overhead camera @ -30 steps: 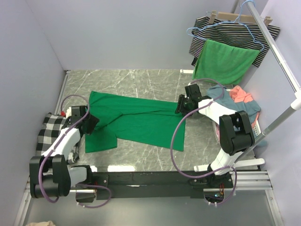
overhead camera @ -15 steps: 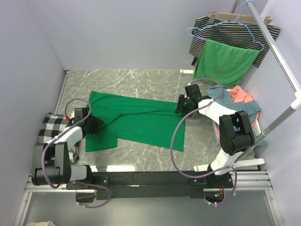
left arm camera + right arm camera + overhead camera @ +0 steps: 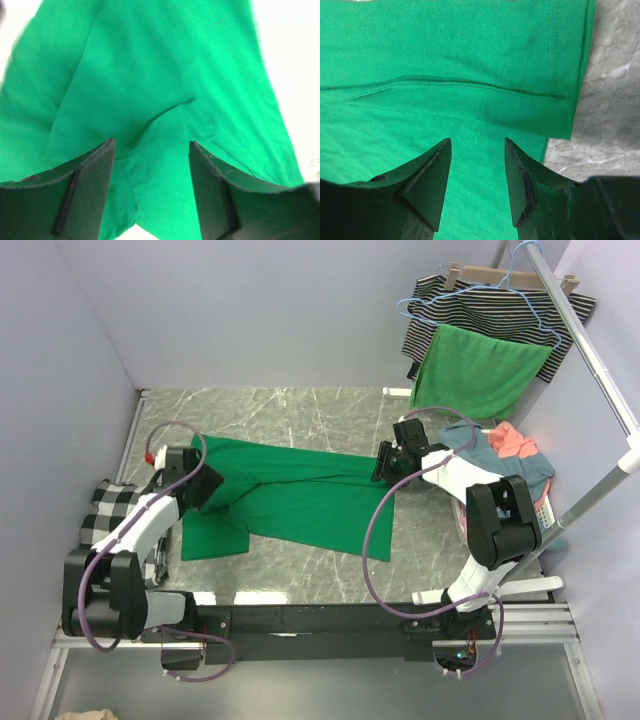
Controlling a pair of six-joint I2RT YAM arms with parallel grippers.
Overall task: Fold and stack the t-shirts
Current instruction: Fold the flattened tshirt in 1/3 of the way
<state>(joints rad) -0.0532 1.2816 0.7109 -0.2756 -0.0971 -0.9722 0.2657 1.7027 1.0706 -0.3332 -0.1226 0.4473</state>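
An emerald green t-shirt [image 3: 300,495] lies spread flat across the marble table [image 3: 290,410], one sleeve pointing to the near left. My left gripper [image 3: 207,490] hovers over its left part. In the left wrist view this gripper [image 3: 151,145] is open, with only wrinkled green t-shirt [image 3: 150,75] beneath it. My right gripper [image 3: 384,468] is over the shirt's right end. It [image 3: 476,142] stands open just above the green t-shirt [image 3: 445,50], near a folded hem and bare table [image 3: 615,100]. More t-shirts, a dusty blue one [image 3: 478,455] and a coral one [image 3: 512,440], lie heaped at the right.
A striped garment [image 3: 480,305] and a bright green cloth [image 3: 480,370] hang on hangers from a white rail [image 3: 590,350] at the back right. A black-and-white checked cloth [image 3: 108,512] lies at the left wall. Walls close in the left and back.
My left arm has swung from the near-left sleeve farther up along the shirt's left side, and its jaws have widened a little. The right arm and shirt are unchanged.
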